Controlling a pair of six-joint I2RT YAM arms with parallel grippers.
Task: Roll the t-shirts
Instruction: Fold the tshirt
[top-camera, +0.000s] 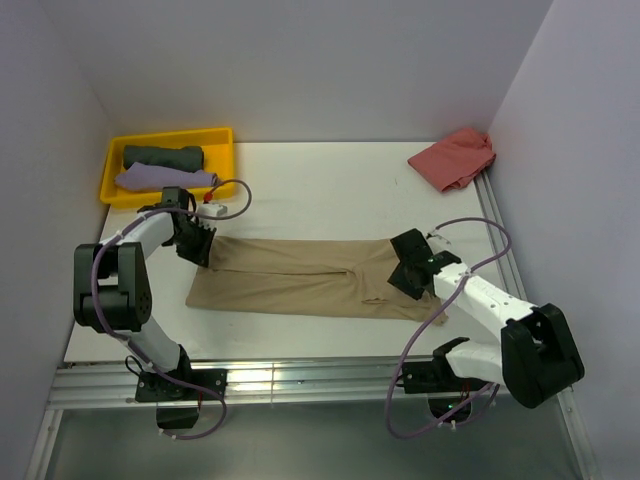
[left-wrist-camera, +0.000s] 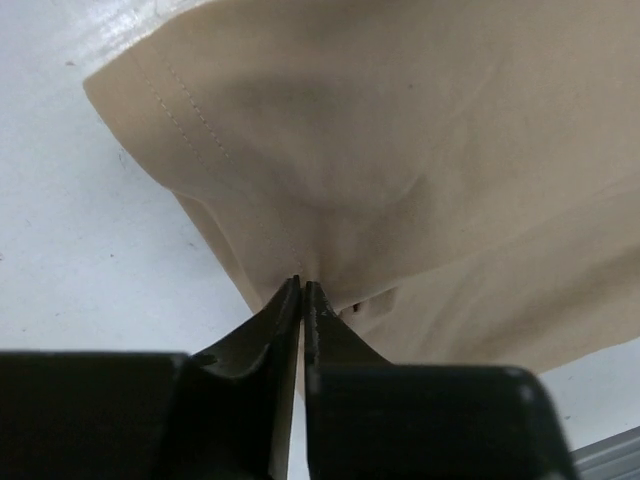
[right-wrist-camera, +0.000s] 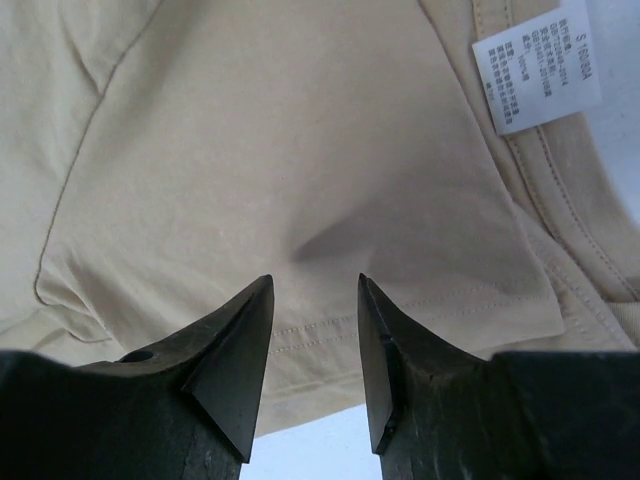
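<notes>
My left tool (left-wrist-camera: 302, 285) is pinching the left end of the tan tee (top-camera: 300, 275), which lies folded long across the near counter (top-camera: 330, 185). My right tool (right-wrist-camera: 315, 290) is spread over its right end.

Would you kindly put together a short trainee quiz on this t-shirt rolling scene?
1. How many rolled t-shirts lie in the yellow tray?
2. True or false: the right pincer is open over the tan t-shirt.
3. The left pincer is: A, open above the tray; B, shut on the tan t-shirt; C, shut on nothing.

Key
1. Two: the dark green t-shirt and the lilac t-shirt.
2. True.
3. B.
</notes>
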